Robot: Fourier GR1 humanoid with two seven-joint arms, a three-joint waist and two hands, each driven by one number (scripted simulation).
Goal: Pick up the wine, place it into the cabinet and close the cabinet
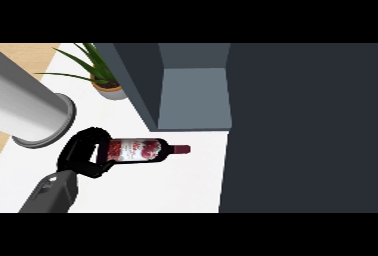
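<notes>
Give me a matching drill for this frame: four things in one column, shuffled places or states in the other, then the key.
Things:
1. wine bottle
2. potted plant
3. cabinet
4. left hand

Places or states:
A. open, inside showing
B. fingers curled round the bottle's base
C. on its side, neck pointing right
D. at the back, left of the cabinet

Pairs: 1-C, 2-D, 3-A, 4-B

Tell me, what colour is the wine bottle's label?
White with red blotches; the wine bottle shows in the head view.
</notes>
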